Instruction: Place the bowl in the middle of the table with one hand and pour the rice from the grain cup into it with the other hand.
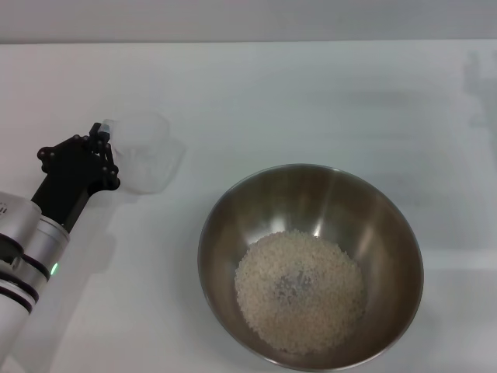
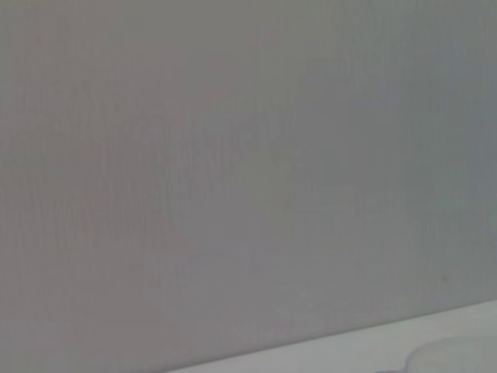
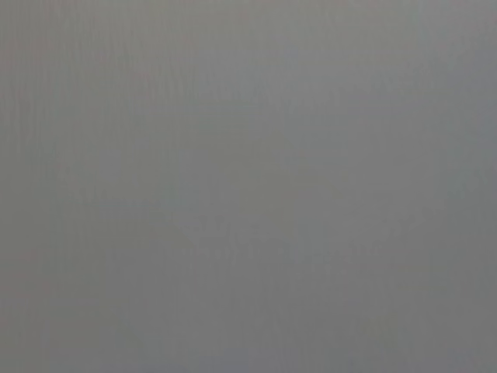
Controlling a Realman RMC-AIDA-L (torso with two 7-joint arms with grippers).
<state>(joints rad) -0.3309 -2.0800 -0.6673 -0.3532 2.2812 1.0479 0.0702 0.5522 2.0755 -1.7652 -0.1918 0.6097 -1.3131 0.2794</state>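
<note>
Rice (image 1: pixel 299 291) lay as a pale heap in the bottom of the bowl (image 1: pixel 233 225), and that was where the task's grain had ended up. Largest of all was the table (image 1: pixel 326 101), a plain white top running to a pale wall at the far edge. On it, near and slightly right of centre, sat the wide steel bowl. The left arm reached in from the near left corner, angled toward the far side, its silver forearm ending in the black left gripper (image 1: pixel 99 140). That gripper sat at the handle side of the grain cup (image 1: pixel 146 155), which stood upright on the table, left of the bowl and apart from it; whether the jaws were clenched on the handle or released could not be told. The left wrist view gave grey wall, a strip of table and a sliver of cup rim (image 2: pixel 458 353). The right wrist view showed only blank grey, and the right gripper appeared nowhere.
</note>
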